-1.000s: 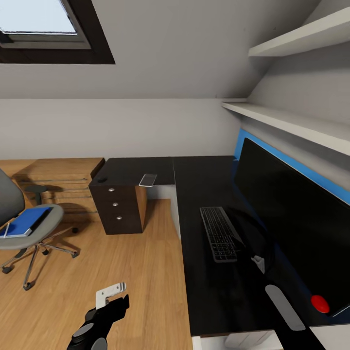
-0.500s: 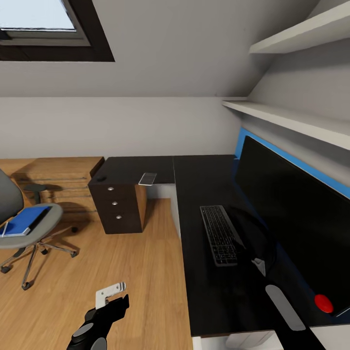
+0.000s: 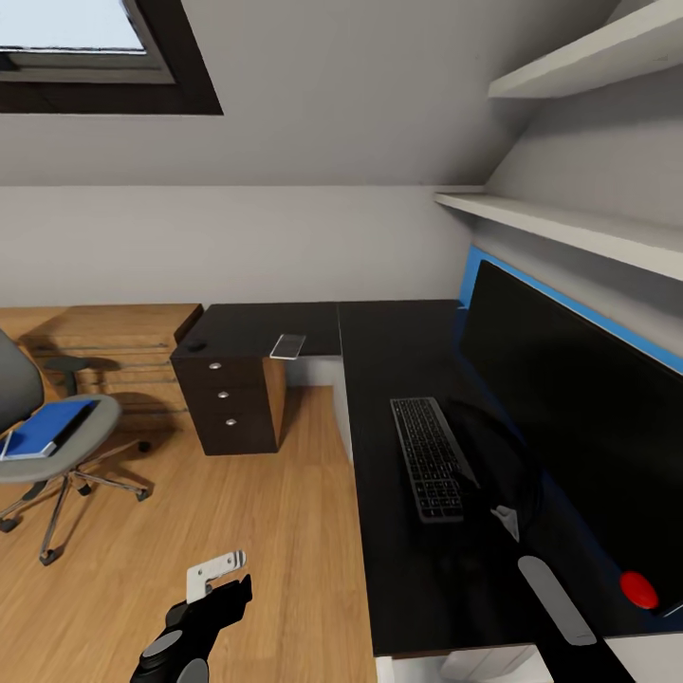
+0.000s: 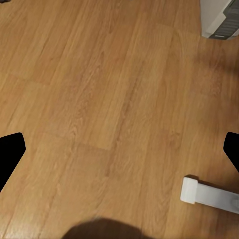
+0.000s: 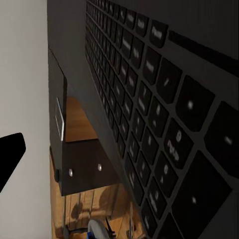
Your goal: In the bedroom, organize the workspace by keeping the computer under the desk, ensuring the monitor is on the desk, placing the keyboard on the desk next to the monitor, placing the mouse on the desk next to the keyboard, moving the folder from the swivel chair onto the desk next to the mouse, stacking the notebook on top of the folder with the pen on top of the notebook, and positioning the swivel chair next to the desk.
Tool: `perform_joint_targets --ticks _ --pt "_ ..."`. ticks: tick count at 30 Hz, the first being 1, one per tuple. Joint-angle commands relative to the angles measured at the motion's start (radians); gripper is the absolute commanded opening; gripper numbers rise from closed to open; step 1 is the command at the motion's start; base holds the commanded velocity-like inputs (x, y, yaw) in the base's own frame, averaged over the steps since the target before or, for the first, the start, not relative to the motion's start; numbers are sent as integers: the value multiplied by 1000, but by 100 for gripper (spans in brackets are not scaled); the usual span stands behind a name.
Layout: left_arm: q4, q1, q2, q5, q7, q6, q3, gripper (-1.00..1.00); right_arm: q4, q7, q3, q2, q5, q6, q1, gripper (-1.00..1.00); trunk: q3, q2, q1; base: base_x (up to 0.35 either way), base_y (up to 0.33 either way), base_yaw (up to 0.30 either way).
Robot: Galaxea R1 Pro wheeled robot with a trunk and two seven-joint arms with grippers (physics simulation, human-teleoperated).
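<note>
The black-topped desk carries the wide black monitor at the right, with the slim keyboard lying in front of it. My right gripper hovers low at the keyboard's near right end. The right wrist view has the keys very close and one fingertip out at the picture's edge, so it looks open. A small dark mouse rests on the desk's far left end. The swivel chair stands away at the left, holding the blue folder with the dark notebook on it. The pen is too small to make out. My left gripper hangs open over bare floor.
A flat grey square lies on the desk above the black drawer unit. Low wooden shelving runs along the back wall, and white wall shelves hang above the monitor. A pale grey object stands on the wood floor.
The whole head view has shifted slightly, so the chair sits closer to the left edge. Both arms and the desk's things keep their places.
</note>
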Motion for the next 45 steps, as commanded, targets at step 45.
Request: perform_joint_targets --ticks 45 --pt "3 0 1 8 5 1 -7 100 0 -10 0 -1 -8 -12 -1 100 -64 -141 77 -75 0 0"
